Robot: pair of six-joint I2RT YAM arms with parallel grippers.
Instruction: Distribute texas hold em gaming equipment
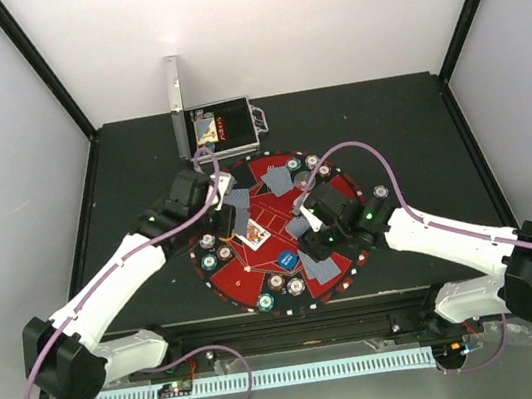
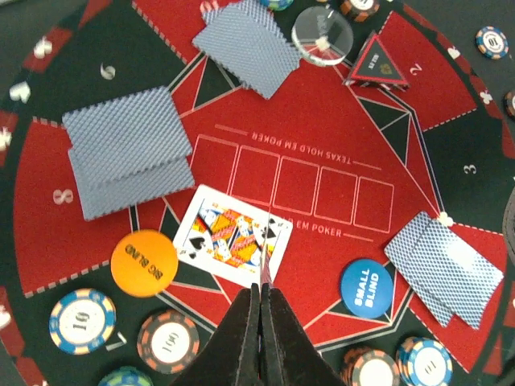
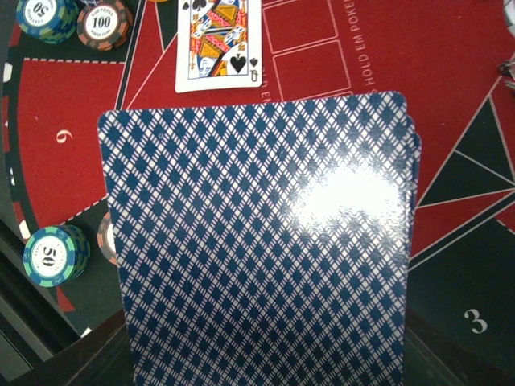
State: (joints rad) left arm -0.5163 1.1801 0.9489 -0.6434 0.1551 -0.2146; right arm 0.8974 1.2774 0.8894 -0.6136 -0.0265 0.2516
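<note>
Card stack (image 3: 257,241): thin, slick, flexible. Right gripper (image 1: 307,215) jaws pinch its near end. Left gripper (image 2: 262,299) jaws closed on a thin card.

You see the round mat (image 1: 241,276) in the middle of the dark surface (image 1: 406,127), with the open case (image 1: 174,92) just behind it. Chips (image 1: 265,302) ring its edge, and face-down cards (image 1: 281,179) lie in small piles on it. One face-up card (image 1: 255,230) sits near the centre, with a blue disc (image 1: 286,257) just beside it. The left arm (image 1: 116,274) and right arm (image 1: 443,232) both reach over the mat.
</note>
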